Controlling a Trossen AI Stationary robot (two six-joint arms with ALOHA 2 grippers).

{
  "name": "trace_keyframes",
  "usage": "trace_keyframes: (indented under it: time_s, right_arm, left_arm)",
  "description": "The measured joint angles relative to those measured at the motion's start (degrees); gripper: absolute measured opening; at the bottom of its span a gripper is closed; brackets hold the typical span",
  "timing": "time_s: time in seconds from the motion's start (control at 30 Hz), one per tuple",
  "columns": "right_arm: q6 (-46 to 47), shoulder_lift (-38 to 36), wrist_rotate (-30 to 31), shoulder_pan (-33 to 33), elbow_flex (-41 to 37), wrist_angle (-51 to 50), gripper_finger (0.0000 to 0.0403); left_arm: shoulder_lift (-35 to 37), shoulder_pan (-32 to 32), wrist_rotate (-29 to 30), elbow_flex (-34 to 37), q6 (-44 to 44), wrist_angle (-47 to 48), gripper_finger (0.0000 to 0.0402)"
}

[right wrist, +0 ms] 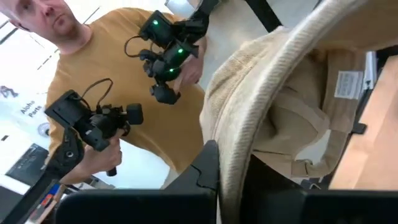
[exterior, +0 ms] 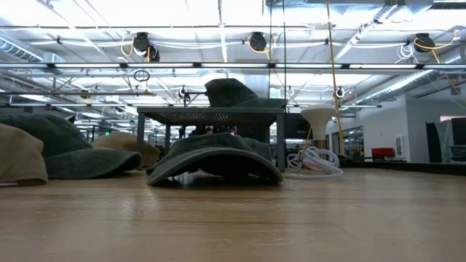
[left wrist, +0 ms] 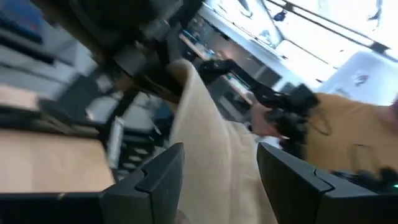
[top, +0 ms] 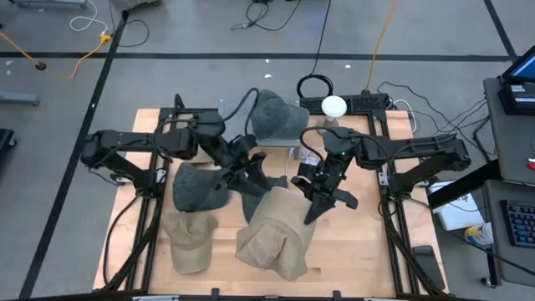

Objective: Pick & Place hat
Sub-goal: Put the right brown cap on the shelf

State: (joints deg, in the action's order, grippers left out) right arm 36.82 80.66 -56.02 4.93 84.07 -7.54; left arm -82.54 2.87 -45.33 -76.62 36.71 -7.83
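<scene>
A tan bucket hat [top: 276,234] hangs in the air above the table's near middle, between my two grippers; the low view does not show it. My left gripper [top: 255,180] is at its far-left side, with tan cloth [left wrist: 211,155] in the gap between its fingers. My right gripper [top: 322,201] is at the hat's far-right side, shut on its brim. Below lie a dark green hat [top: 199,186], a second dark hat [exterior: 215,156] and a tan cap [top: 188,241], each resting brim-down on the wood. My left gripper has the tan hat's edge [left wrist: 205,143] between its two fingers, which stand well apart and have not closed on it yet. It comes in level from the table's left. How many layers there are does not show. The hat hangs clear of the table. My right gripper pinches the tan hat's stitched brim edge [right wrist: 245,134] between its two fingers, level from the table's right. The brim runs on past the fingers, and the hat's inside with its label [right wrist: 348,84] faces this view. The hat hangs clear of the table.
A grey-green cap [top: 274,115] sits on a wire rack [exterior: 211,115] at the table's far middle, with a white lamp [top: 333,106] and coiled cables [exterior: 314,161] beside it. A person in a mustard shirt [right wrist: 118,81] stands at the table's near side holding two hand-held controllers.
</scene>
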Motion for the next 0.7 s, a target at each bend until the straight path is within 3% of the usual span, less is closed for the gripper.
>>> trace_keyframes:
  time_s: [0.17, 0.7]
  right_arm:
    - [0.26, 0.00, -1.23, 0.04, 0.00, 0.43, 0.0004]
    - [-2.52, 0.83, -1.30, -1.20, 0.00, 0.53, 0.0004]
  left_arm:
    - [0.38, 0.28, 5.03, 0.02, -4.34, 0.40, 0.0211]
    - [0.50, -2.79, 0.79, -0.04, -3.88, 0.33, 0.0211]
